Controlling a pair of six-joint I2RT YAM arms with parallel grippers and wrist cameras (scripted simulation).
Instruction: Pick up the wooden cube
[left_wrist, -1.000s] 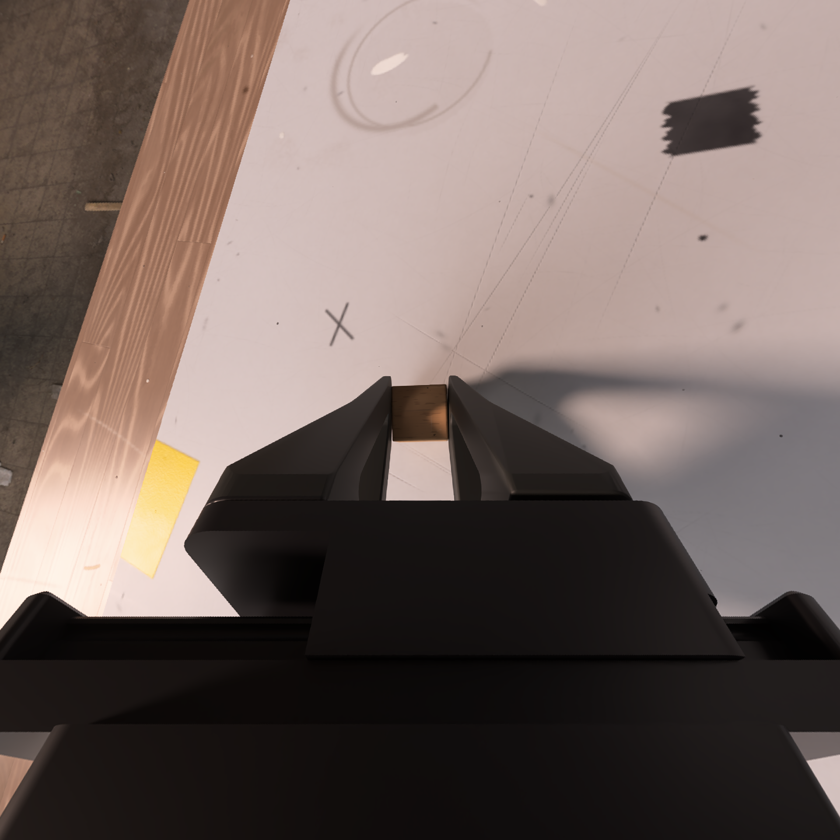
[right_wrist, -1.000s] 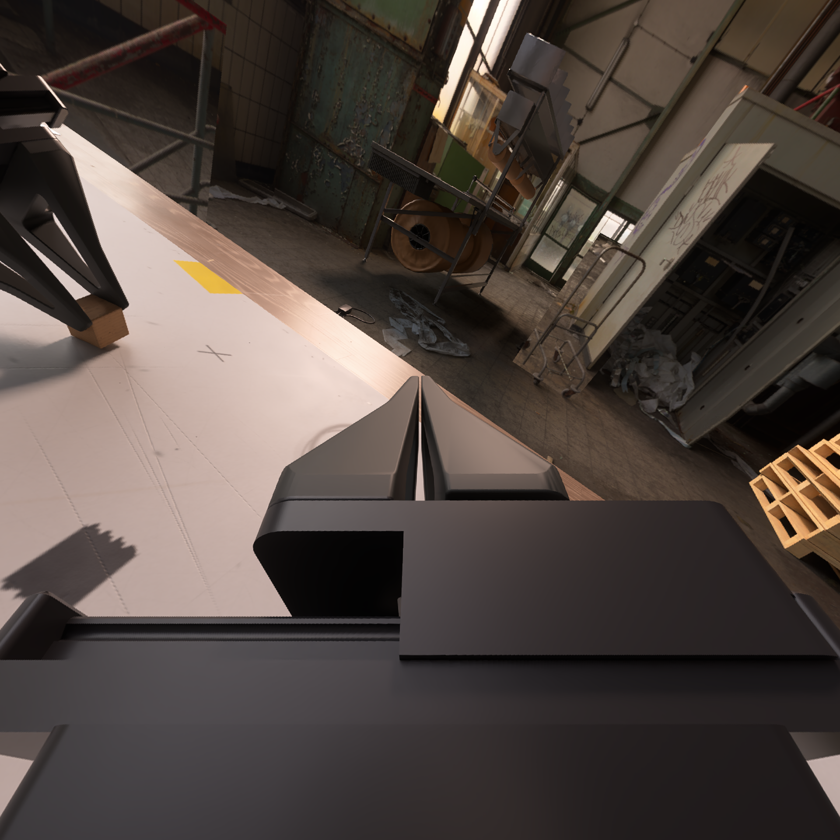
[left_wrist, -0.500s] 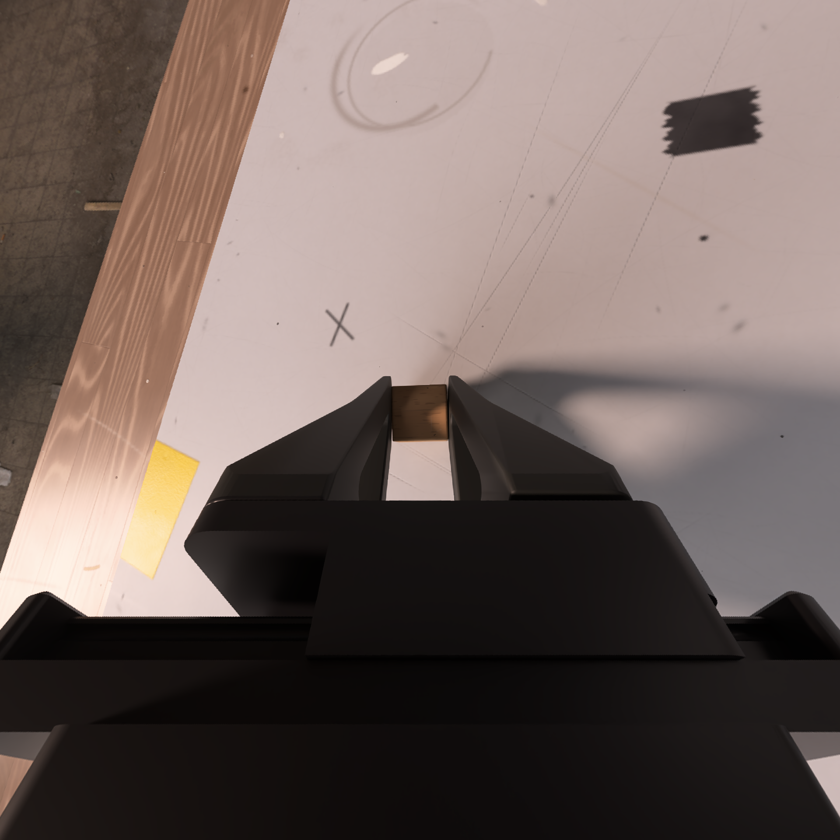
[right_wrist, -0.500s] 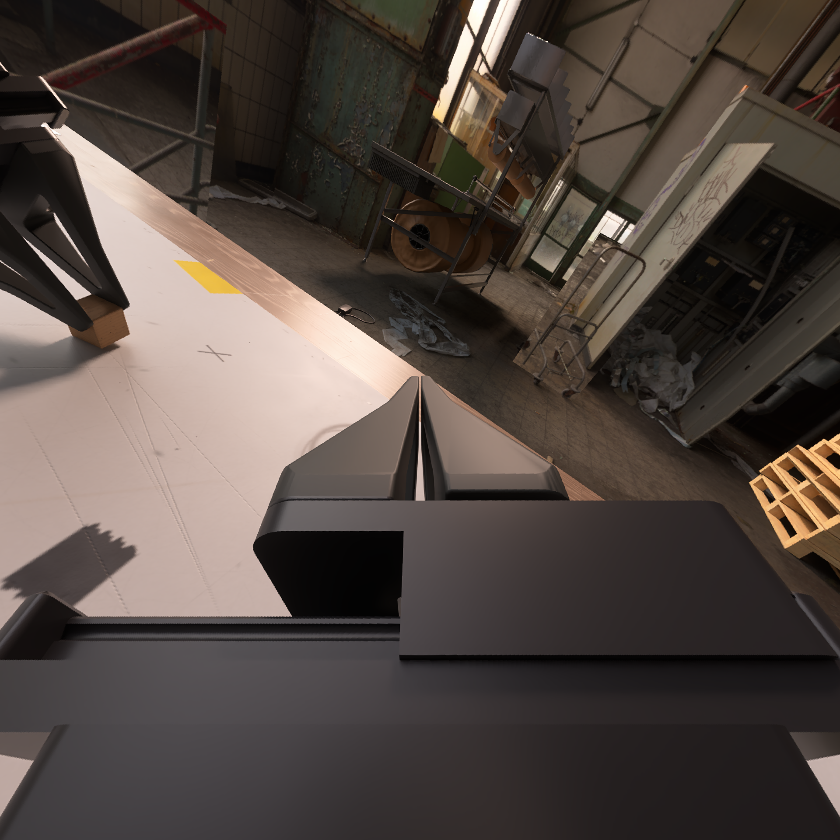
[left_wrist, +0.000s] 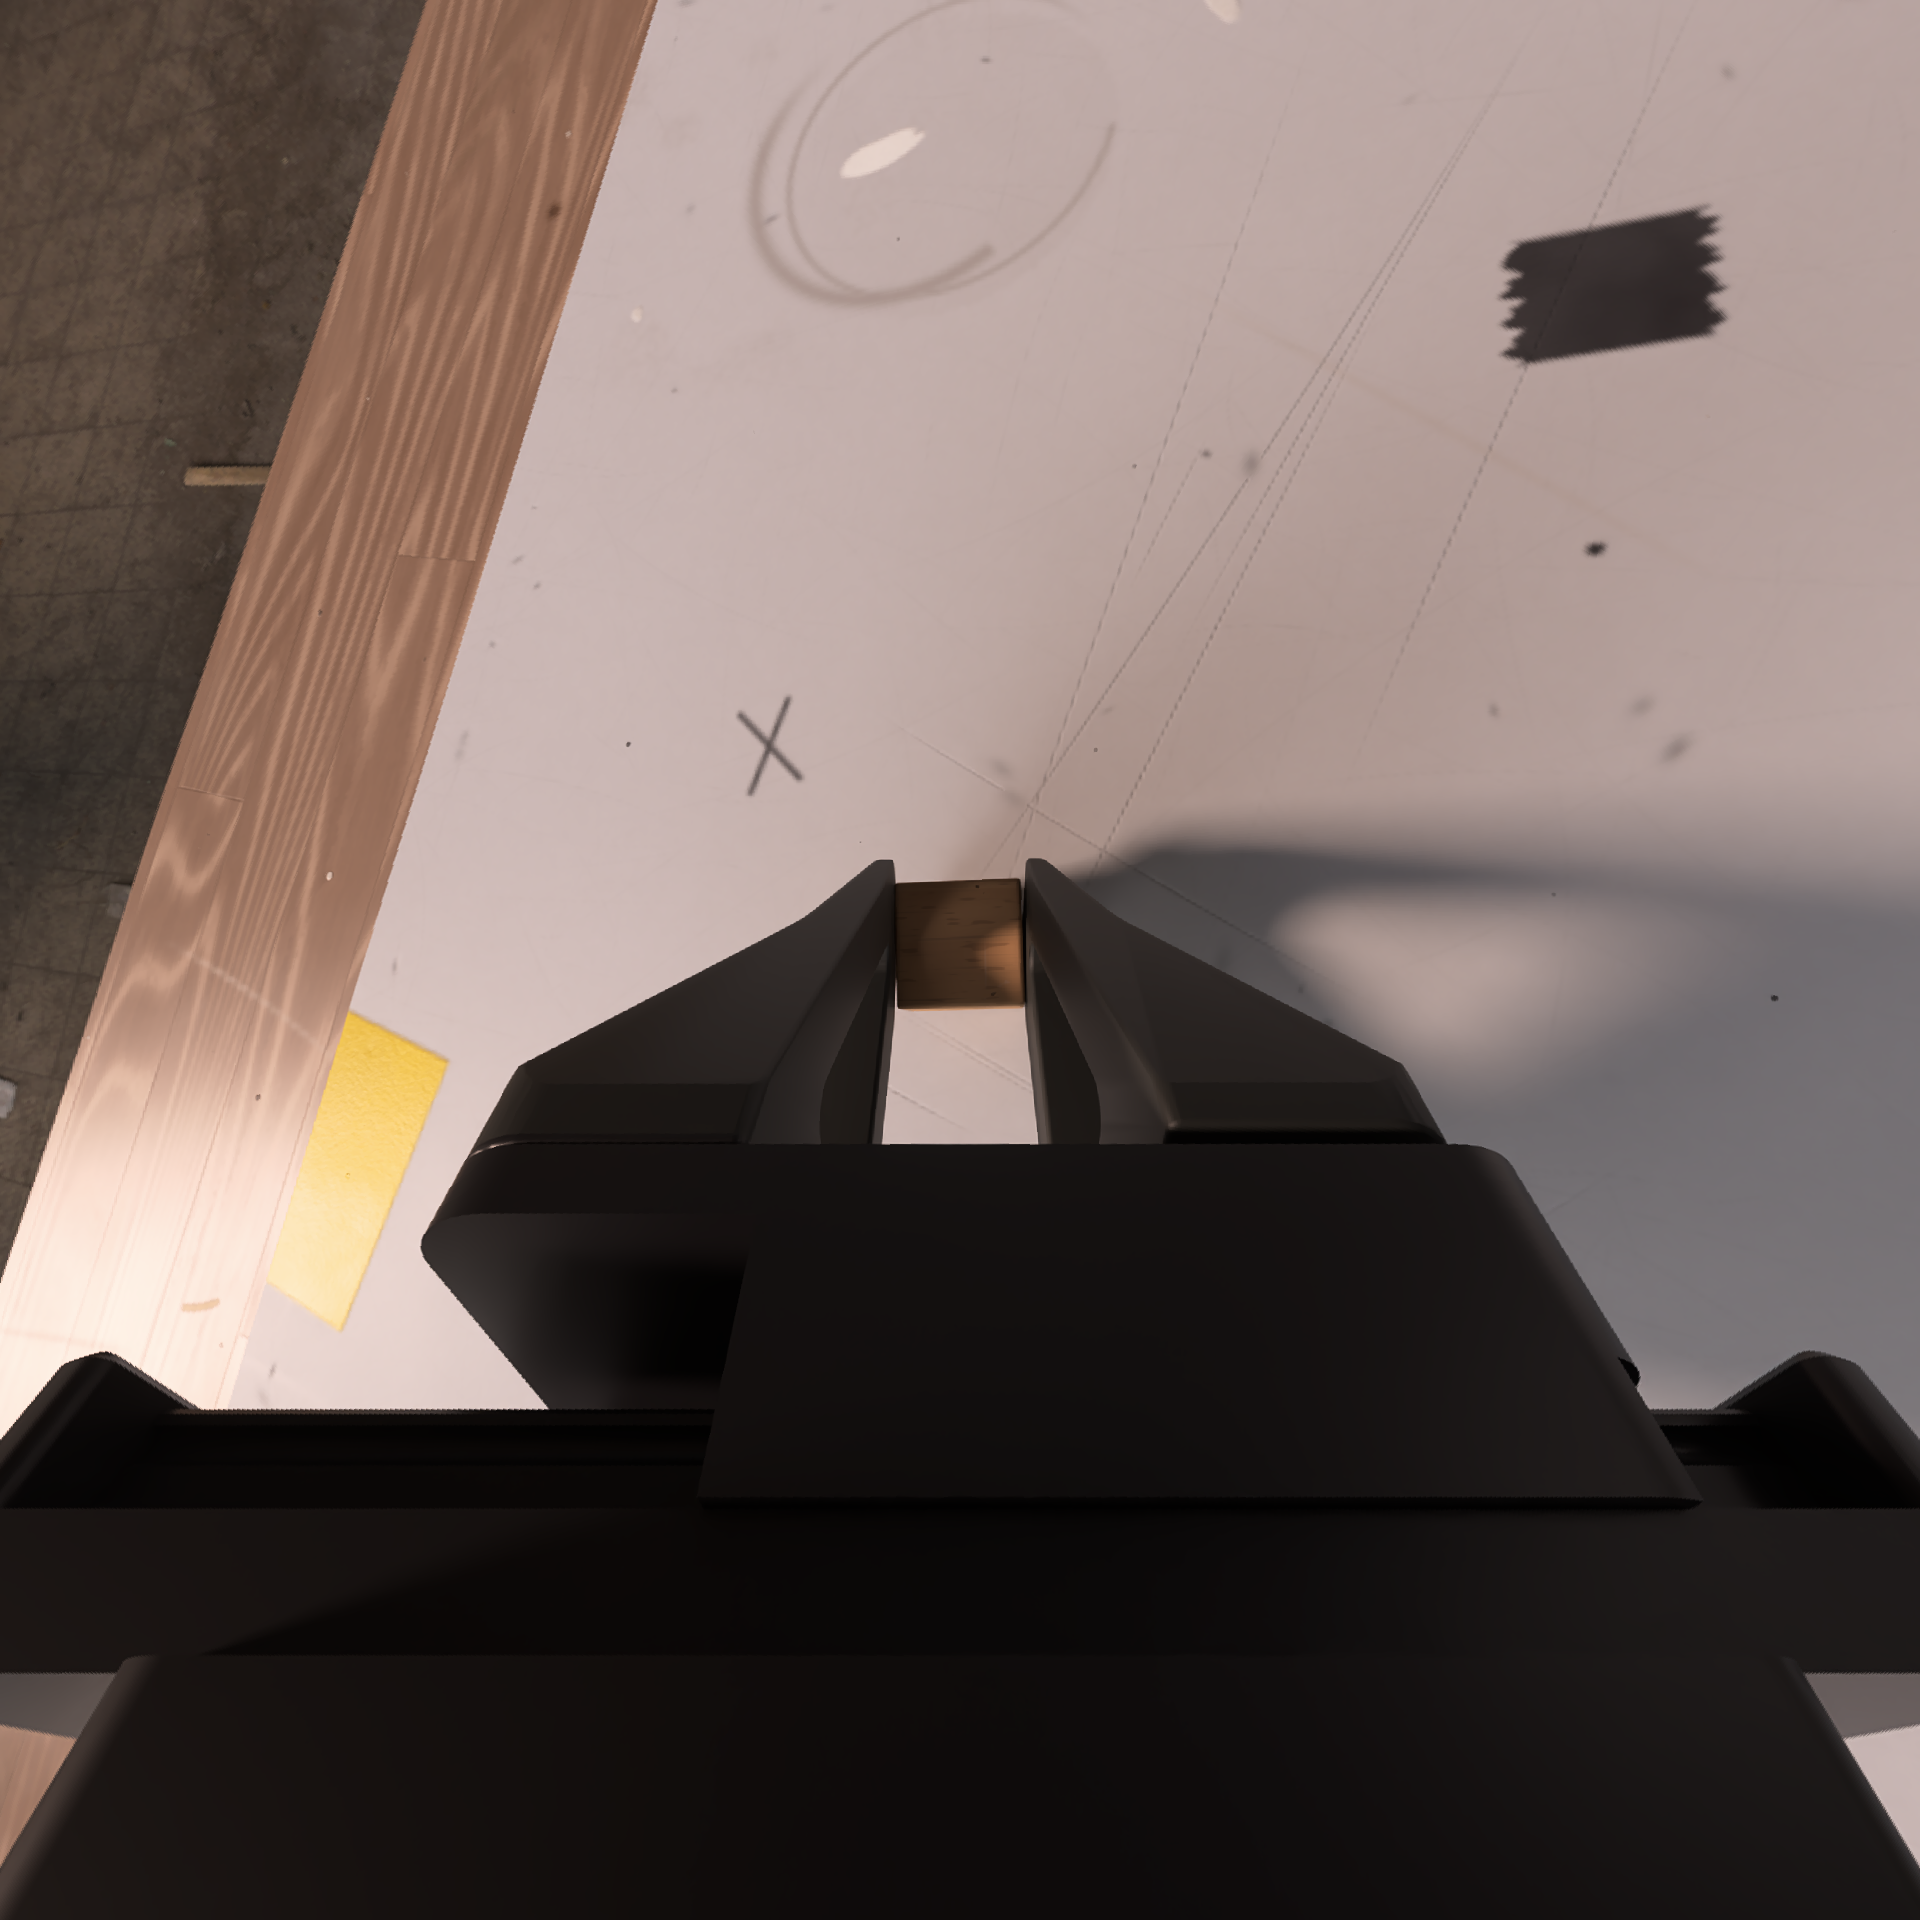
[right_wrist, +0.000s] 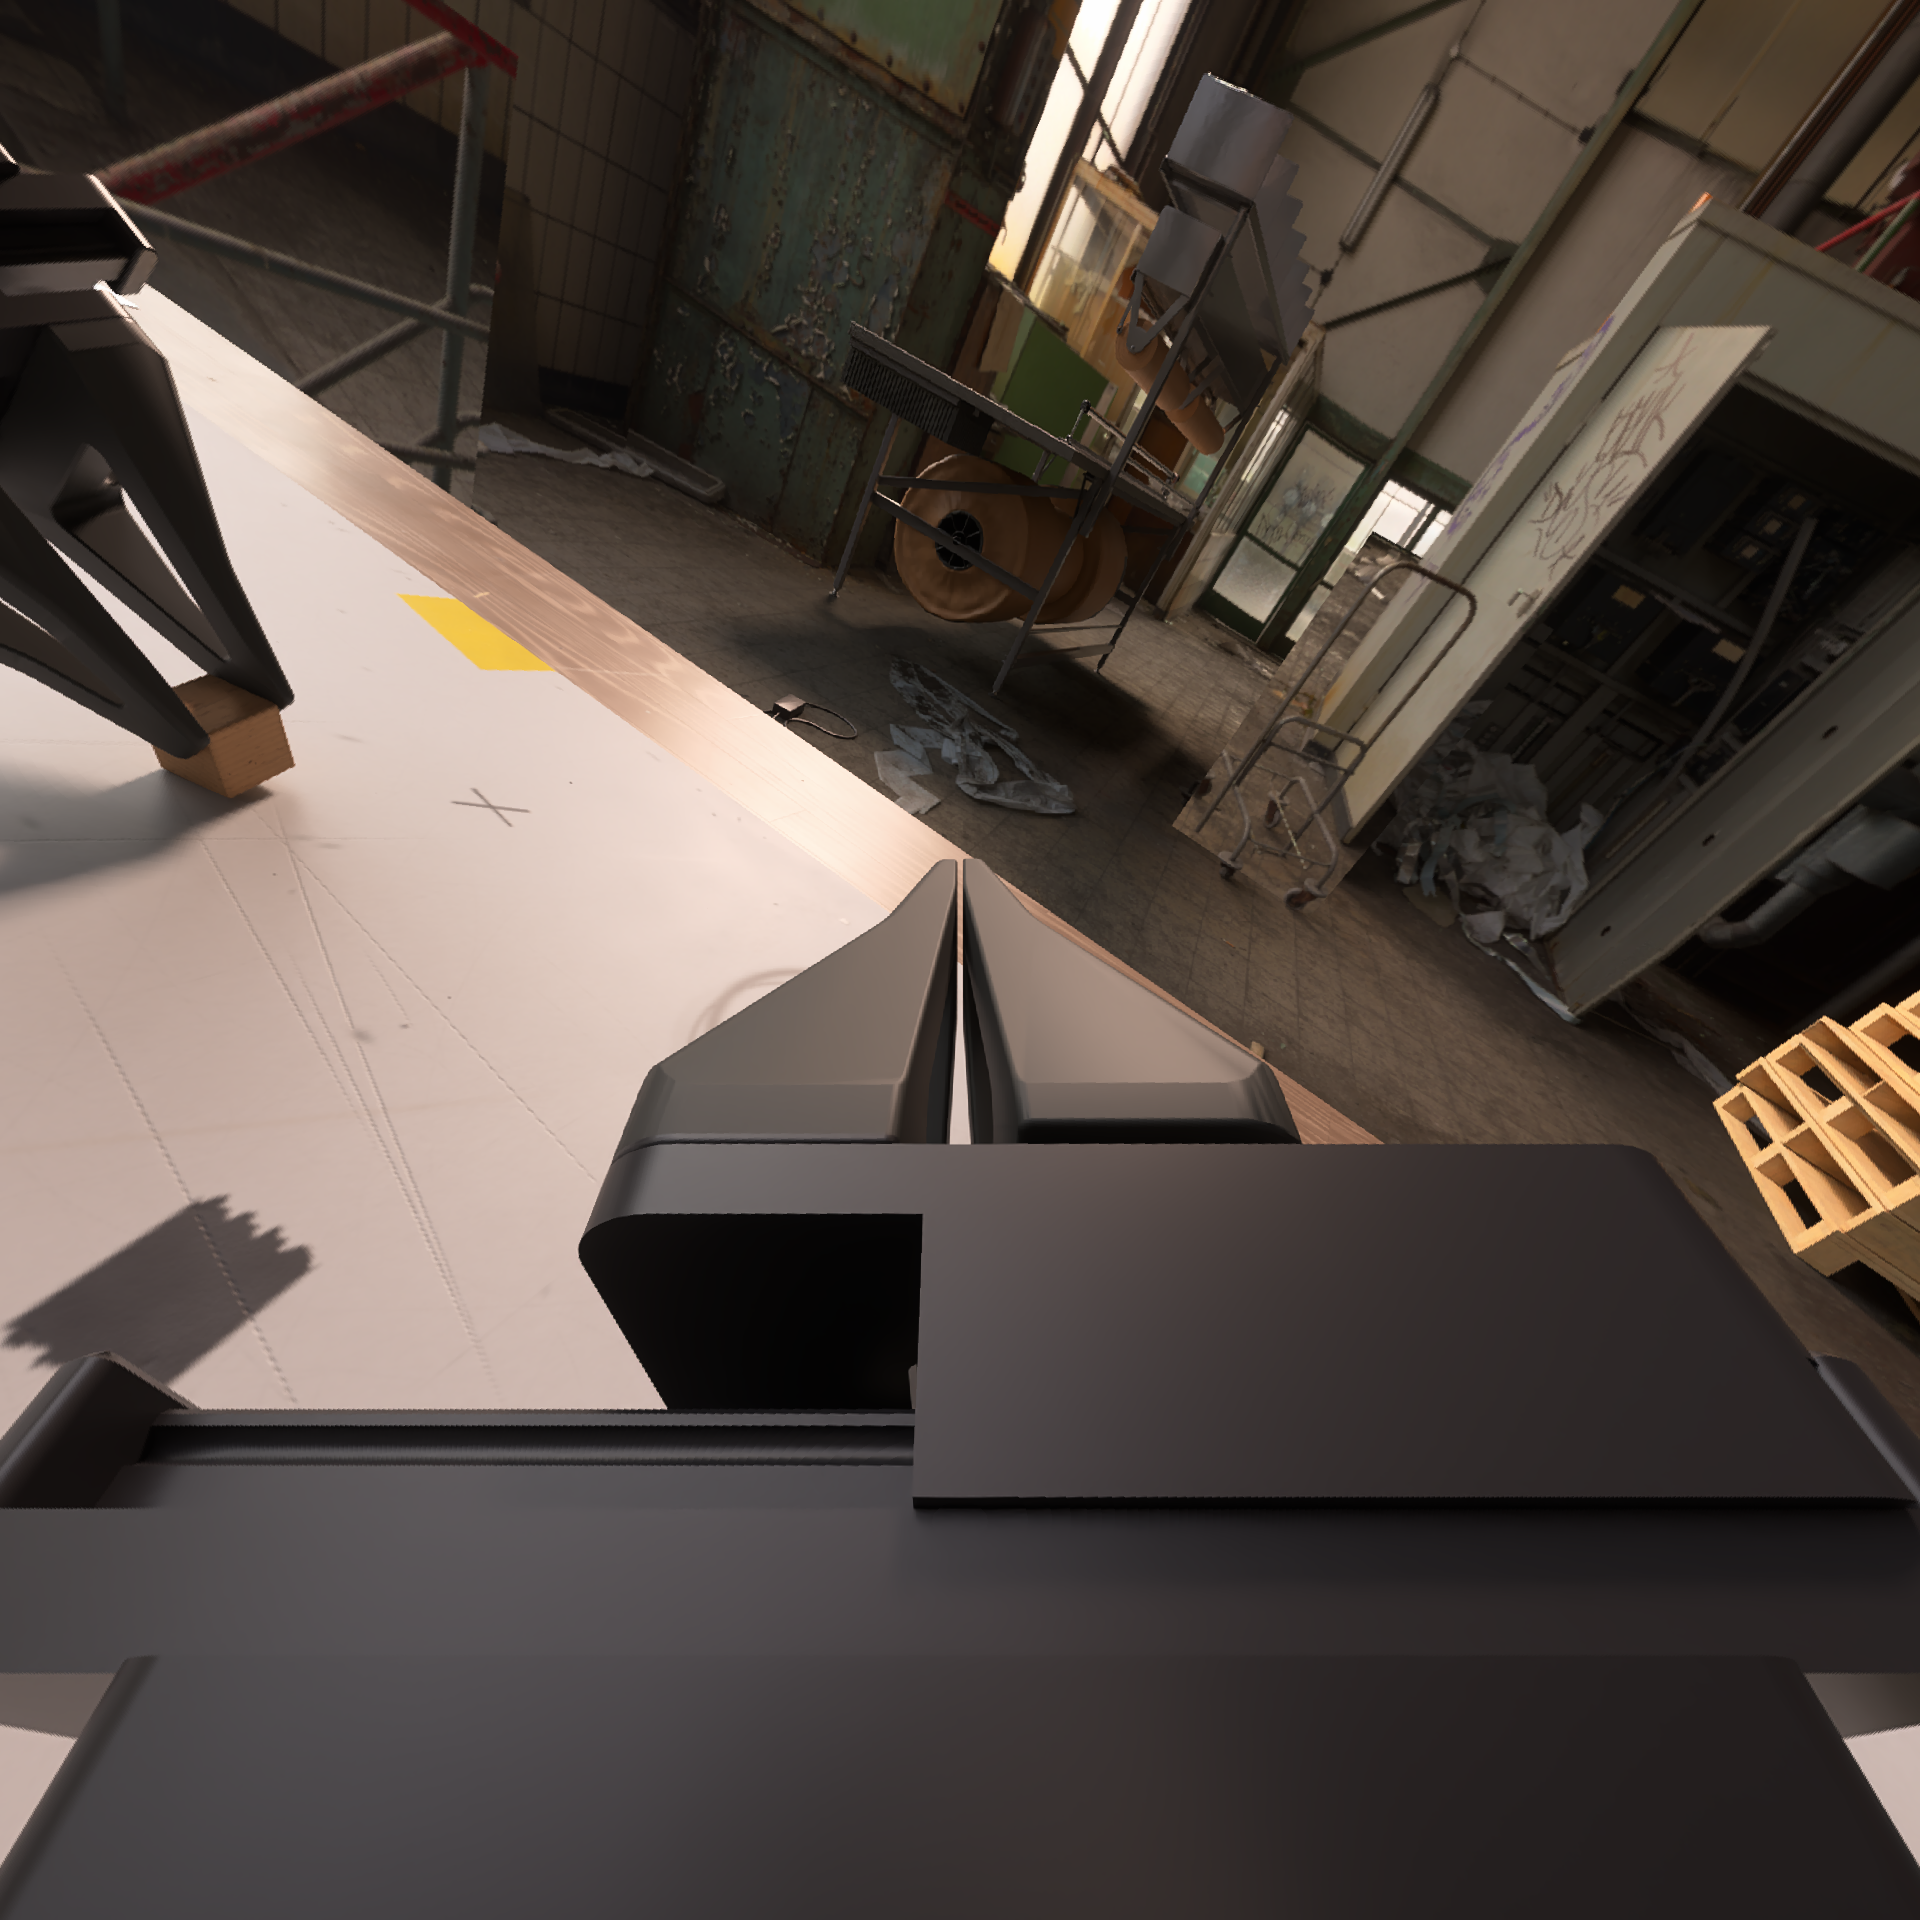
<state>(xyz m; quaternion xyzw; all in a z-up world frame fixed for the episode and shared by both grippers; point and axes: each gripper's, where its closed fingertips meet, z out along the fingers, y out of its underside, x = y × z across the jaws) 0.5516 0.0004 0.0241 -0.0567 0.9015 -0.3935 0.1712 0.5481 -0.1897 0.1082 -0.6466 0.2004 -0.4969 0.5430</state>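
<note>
The left pincer, cut off by the upper left frame edge, covers the wooden cube's top; whether the cube touches the tabletop is unclear.

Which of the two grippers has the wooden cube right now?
The left gripper: its fingers clamp the wooden cube on both sides. The right gripper is shut on nothing.

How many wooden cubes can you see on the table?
1. The wooden cube sits between the fingertips of the left tool, low on the white table near a small X mark. Others could hide behind the black tool bodies.
</note>
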